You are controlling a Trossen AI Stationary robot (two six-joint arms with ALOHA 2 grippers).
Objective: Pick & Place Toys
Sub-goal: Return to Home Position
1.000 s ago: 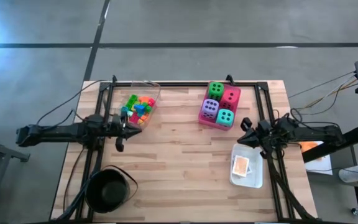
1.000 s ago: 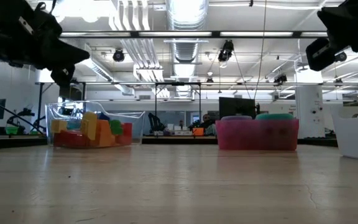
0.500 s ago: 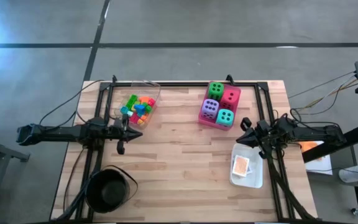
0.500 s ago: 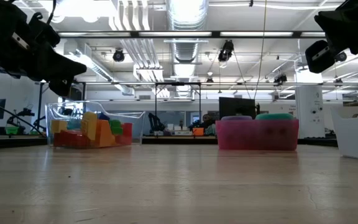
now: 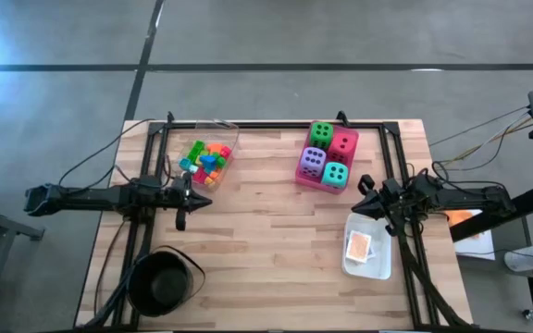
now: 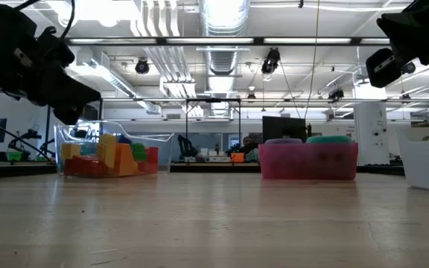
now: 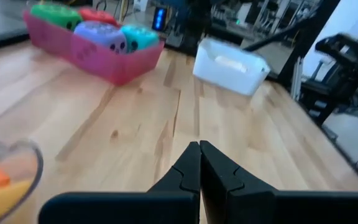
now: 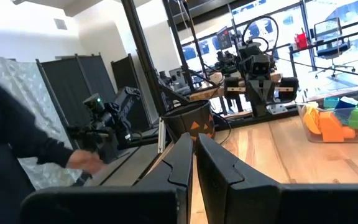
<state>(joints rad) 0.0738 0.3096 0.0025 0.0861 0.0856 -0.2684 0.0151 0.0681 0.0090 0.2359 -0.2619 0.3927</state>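
The wooden table (image 5: 276, 250) carries four containers set toward its edges. The round black pot (image 5: 160, 282) sits in the corner on the left arm's side. Diagonally across the table from it, you have the pink tray (image 7: 98, 59), which holds all four dice packed together: the green die (image 5: 321, 132), the pink-red die (image 5: 343, 143), the purple die (image 5: 313, 160) and the teal die (image 5: 335, 173). The clear tray (image 6: 166, 152) stands along the same edge as the pink one, but on the left arm's side. It is filled with the small coloured blocks (image 5: 208, 157). The white tray (image 5: 378, 227) lies near the right arm, with a picture card (image 5: 359, 246) lying flat inside it.

Your left arm reaches in level from the table's left side. The left gripper (image 7: 199, 155) has its fingers pressed together on nothing. It is raised off the wood, just beside the clear tray on the side toward the pot.

Your right arm comes in from the right side. The right gripper (image 8: 193, 149) is likewise pressed together and empty. It is held high, between the pink tray and the white tray and close to the white tray's corner.

Bare wood runs across the middle of the table between the two grippers. The strip between the pot and the white tray is bare too.
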